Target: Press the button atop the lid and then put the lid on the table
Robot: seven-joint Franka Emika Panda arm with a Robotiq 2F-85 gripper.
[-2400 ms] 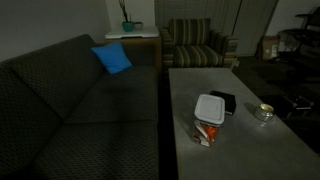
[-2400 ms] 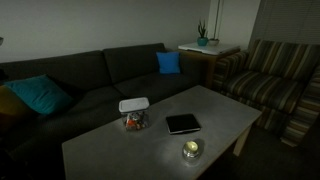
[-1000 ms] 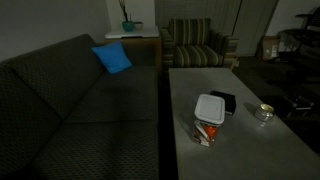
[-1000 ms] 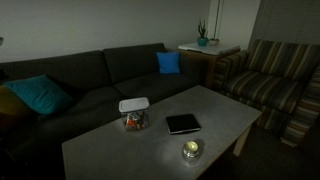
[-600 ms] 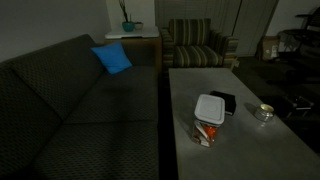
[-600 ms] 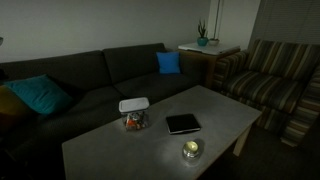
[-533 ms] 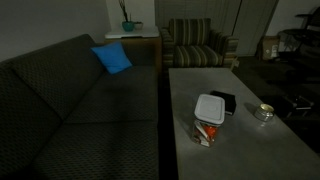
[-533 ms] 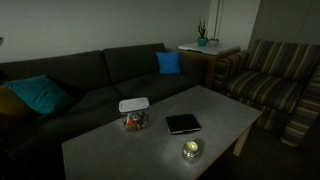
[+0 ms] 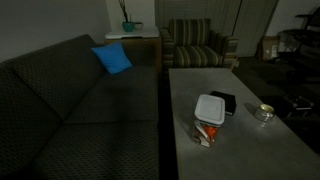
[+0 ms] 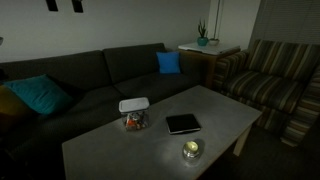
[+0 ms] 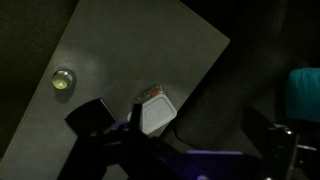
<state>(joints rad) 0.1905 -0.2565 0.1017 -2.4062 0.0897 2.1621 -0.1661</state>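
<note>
The white square lid (image 9: 210, 107) sits on a clear container with orange contents, near the sofa-side edge of the long grey table (image 9: 240, 150). It also shows in the other exterior view, lid (image 10: 133, 104) on container (image 10: 110, 150). My gripper (image 10: 64, 5) only pokes two dark fingertips in at the top edge, high above the sofa. In the wrist view the gripper (image 11: 198, 130) stands open and empty, far above the lid (image 11: 157, 115), which appears just beside one finger (image 11: 135, 118).
A small black box (image 9: 223, 101) lies next to the container and a round shiny dish (image 9: 264, 112) lies further along the table. A dark sofa (image 10: 90, 80) with blue cushions runs beside the table. A striped armchair (image 9: 198, 45) and a plant side table (image 9: 130, 35) stand at the far end.
My gripper's two fingertips have come into view at the top edge of an exterior view. The lid, container, box and dish have not moved.
</note>
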